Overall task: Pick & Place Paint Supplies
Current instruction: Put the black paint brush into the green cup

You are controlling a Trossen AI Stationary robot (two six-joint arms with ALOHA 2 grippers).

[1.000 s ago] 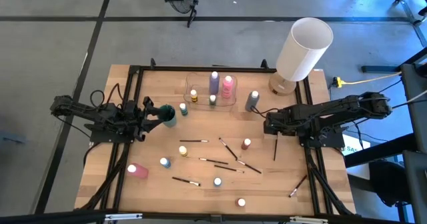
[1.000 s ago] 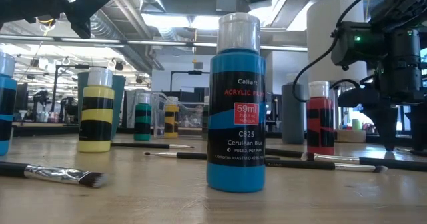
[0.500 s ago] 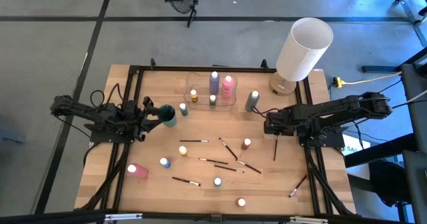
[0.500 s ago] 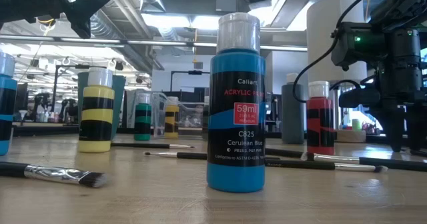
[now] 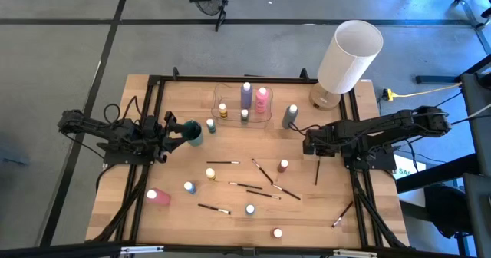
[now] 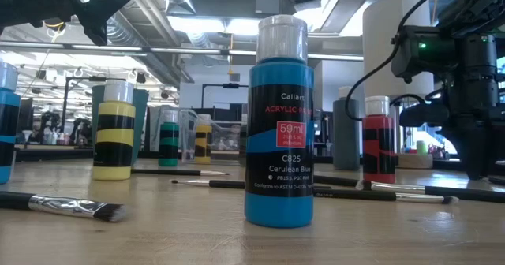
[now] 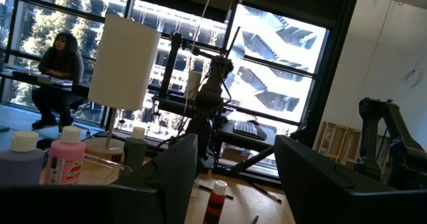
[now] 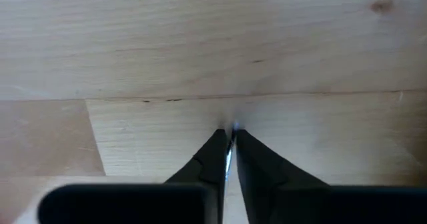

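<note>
My right gripper (image 8: 231,134) stands at the table's right side, fingers pointing down onto the wood and shut on the far end of a thin dark paintbrush (image 5: 316,173). In the low view this gripper (image 6: 477,169) touches the table behind other brushes. My left gripper (image 7: 237,143) waits open above the table's left side, with nothing between its fingers. A teal bottle (image 5: 194,133) stands just off its fingertips. Small paint bottles such as the red one (image 5: 283,166) and loose brushes (image 5: 245,186) are spread over the middle. My right gripper pinches a thin light sliver, the brush's far end (image 8: 229,159), between its fingertips. The fingers come from above, pointing straight down, and lie across the brush. The rest of the brush (image 5: 316,178) lies flat on the table and runs toward the near edge.
A clear tray (image 5: 230,114) at the far middle holds purple, pink and small bottles. A grey bottle (image 5: 290,116) stands beside it. The big white lamp (image 5: 347,57) stands at the far right corner. A pink bottle (image 5: 158,196) lies near the left front.
My right gripper has shut its fingers while staying in place with its fingertips down at the table. The brush under it and everything else lie where they were.
</note>
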